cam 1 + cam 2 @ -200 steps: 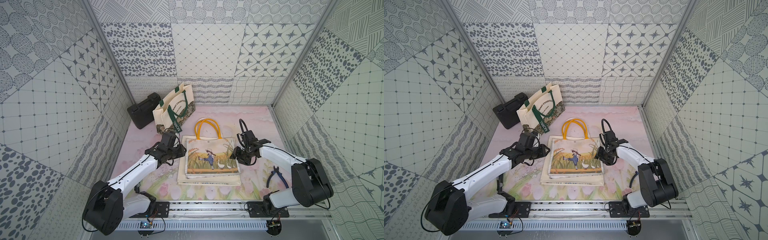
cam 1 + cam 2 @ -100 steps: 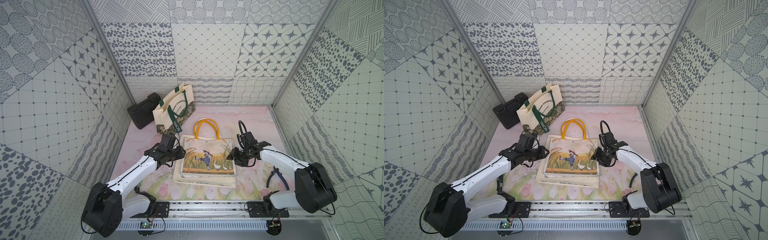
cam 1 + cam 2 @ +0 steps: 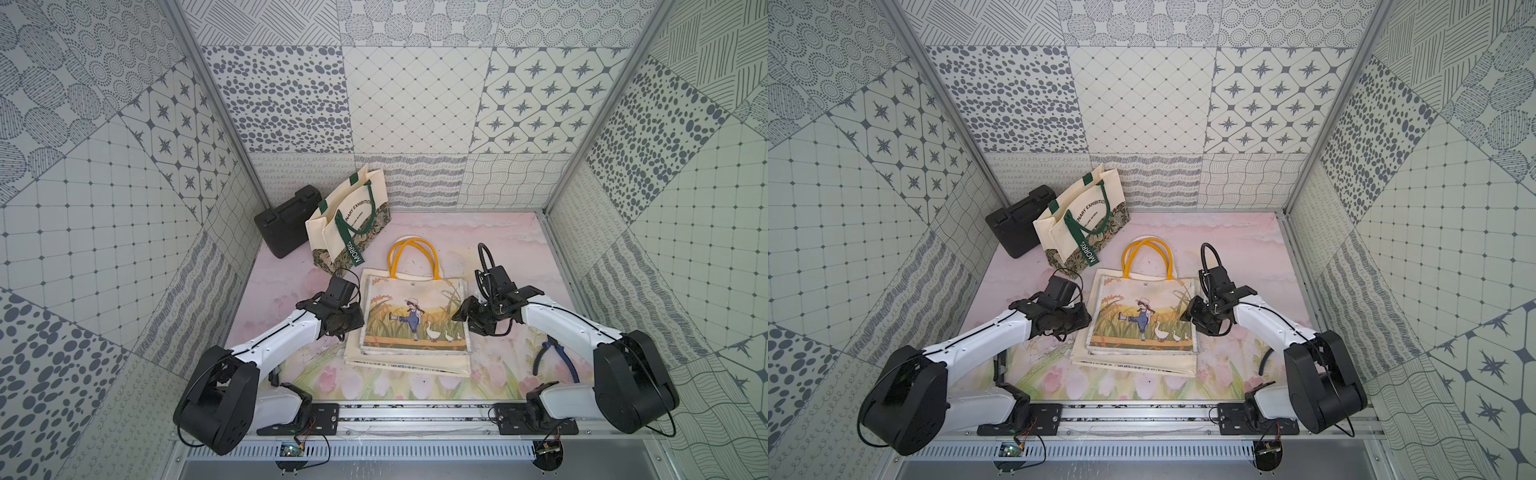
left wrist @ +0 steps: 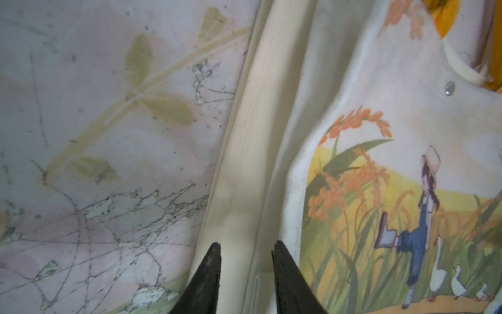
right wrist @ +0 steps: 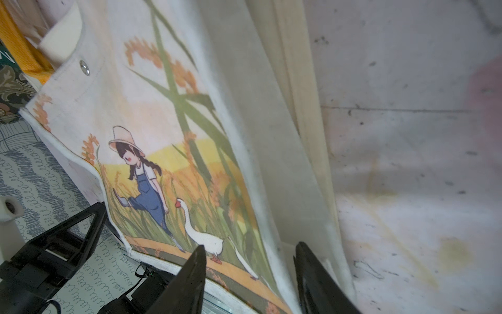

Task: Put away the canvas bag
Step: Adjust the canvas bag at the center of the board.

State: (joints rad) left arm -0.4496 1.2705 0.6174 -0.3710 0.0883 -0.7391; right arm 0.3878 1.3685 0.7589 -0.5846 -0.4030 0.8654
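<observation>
Right gripper [image 5: 248, 250] straddles one side of the goose-print canvas bag [image 3: 415, 316]; left gripper [image 4: 245, 246] straddles the opposite side, grip unclear; a level lift seems wise.

Canvas bag [image 5: 168, 141]: printed face up, showing a girl in overalls with white geese, cream folds along its side. Metal snap [image 5: 84, 67] near the mouth, yellow handle [image 5: 16, 46] beyond it. Right gripper [image 5: 248, 247]: black fingers [image 5: 190, 280] apart, the bag's side edge running between them; pinch not verifiable. Scuffed pink mat [image 5: 407, 163] alongside. Left arm [image 5: 54, 252], white and black, at the bag's far side.
</observation>
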